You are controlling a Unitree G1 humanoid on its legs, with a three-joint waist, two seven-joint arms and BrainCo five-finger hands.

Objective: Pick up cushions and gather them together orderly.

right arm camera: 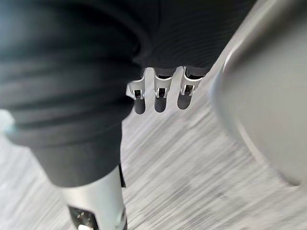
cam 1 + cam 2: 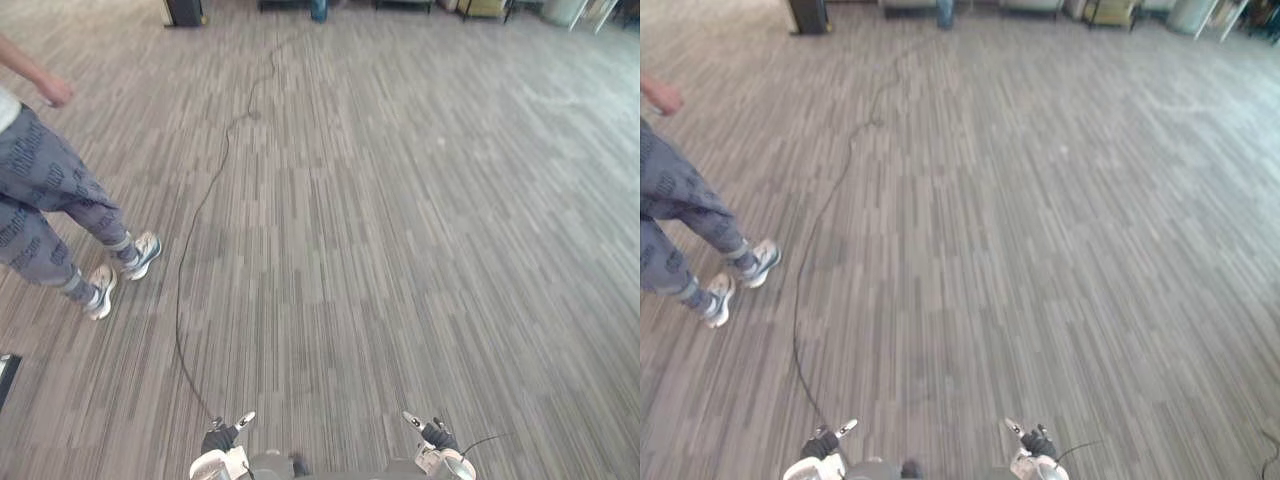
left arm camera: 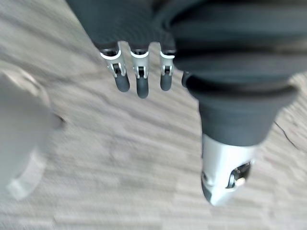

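My left hand point(image 3: 139, 72) hangs above the striped grey carpet point(image 2: 400, 220), its fingers point(image 3: 142, 85) relaxed and straight with nothing in them. My right hand point(image 1: 163, 86) hangs the same way over the carpet, its fingers point(image 1: 159, 99) loose and holding nothing. A wide stretch of carpet lies ahead of me in the eye views.
A person point(image 2: 50, 200) in grey trousers and light sneakers walks at the left. A dark box point(image 2: 185, 10) stands at the far left, with furniture legs point(image 2: 480, 8) along the far wall. A dark flat object point(image 2: 5, 375) lies at the left edge.
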